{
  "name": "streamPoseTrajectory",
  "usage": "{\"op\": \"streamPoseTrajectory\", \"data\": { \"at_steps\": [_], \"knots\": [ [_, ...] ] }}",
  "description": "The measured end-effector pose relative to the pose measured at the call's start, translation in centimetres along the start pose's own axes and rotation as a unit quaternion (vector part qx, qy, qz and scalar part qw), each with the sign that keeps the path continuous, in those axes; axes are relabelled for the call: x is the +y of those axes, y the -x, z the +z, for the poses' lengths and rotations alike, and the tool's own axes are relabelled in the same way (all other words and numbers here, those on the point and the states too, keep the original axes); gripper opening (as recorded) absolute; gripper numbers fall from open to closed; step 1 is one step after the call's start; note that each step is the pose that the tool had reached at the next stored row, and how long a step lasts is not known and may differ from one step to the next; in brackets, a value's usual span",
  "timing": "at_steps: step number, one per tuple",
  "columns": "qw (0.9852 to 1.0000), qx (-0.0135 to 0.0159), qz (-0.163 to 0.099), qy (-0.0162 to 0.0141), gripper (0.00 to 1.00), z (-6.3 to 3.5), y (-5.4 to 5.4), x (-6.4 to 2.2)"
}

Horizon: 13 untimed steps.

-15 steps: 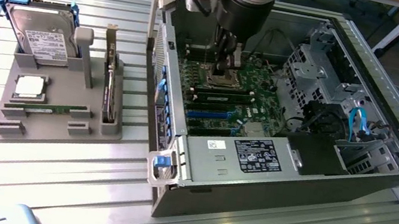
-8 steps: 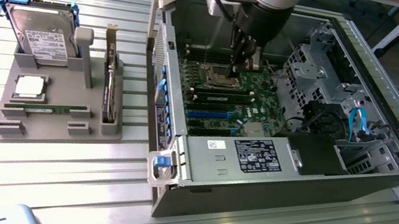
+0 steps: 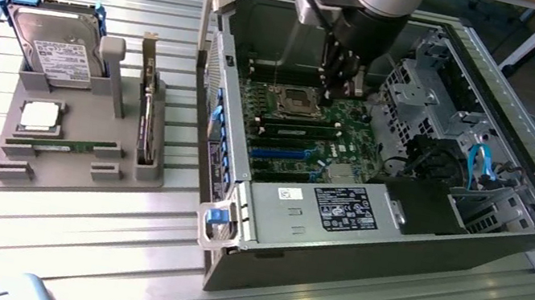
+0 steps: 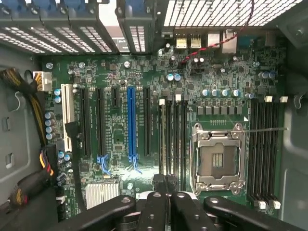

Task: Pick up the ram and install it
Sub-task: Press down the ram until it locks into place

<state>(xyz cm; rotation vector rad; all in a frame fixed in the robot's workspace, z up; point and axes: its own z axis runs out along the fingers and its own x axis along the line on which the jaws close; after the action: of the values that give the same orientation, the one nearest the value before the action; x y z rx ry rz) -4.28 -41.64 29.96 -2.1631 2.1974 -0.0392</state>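
Note:
The ram (image 3: 73, 144), a thin green stick, stands on its long edge in slots at the front of the grey holder (image 3: 122, 175), on the exterior view's left. My gripper (image 3: 342, 89) hangs far from it, inside the open computer case (image 3: 362, 239), over the motherboard (image 3: 298, 135) and close to the processor socket (image 3: 294, 102). In the wrist view the black fingers (image 4: 159, 202) are pressed together with nothing between them. Just beyond them run black memory slots (image 4: 172, 134), next to the processor socket (image 4: 216, 161), with a second bank of slots (image 4: 263, 149) on its other side.
The holder also carries an upright hard drive (image 3: 57, 54), a square silver processor chip (image 3: 39, 116) and a dark expansion card (image 3: 147, 126) on edge. Inside the case are a drive cage (image 3: 419, 94), blue cables (image 3: 480, 165) and a power supply (image 3: 345, 208). Everything stands on a slatted metal table (image 3: 45, 243).

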Motion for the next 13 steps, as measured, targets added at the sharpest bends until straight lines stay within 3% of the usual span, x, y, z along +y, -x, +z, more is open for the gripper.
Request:
{"op": "streamPoseTrajectory", "data": {
  "at_steps": [3, 8, 9, 12, 13],
  "knots": [
    [1.0000, 0.0001, 0.000, 0.0047, 0.10, 0.04, -0.02, -0.69],
    [1.0000, 0.0001, 0.000, 0.0052, 0.10, 0.04, -0.02, -0.73],
    [1.0000, 0.0001, 0.000, 0.0065, 0.10, 0.04, -0.02, -0.75],
    [0.9999, 0.0003, 0.000, 0.0126, 0.10, 0.04, -0.02, -0.80],
    [0.9999, 0.0004, 0.000, 0.0166, 0.10, 0.05, -0.02, -0.87]
  ]
}}
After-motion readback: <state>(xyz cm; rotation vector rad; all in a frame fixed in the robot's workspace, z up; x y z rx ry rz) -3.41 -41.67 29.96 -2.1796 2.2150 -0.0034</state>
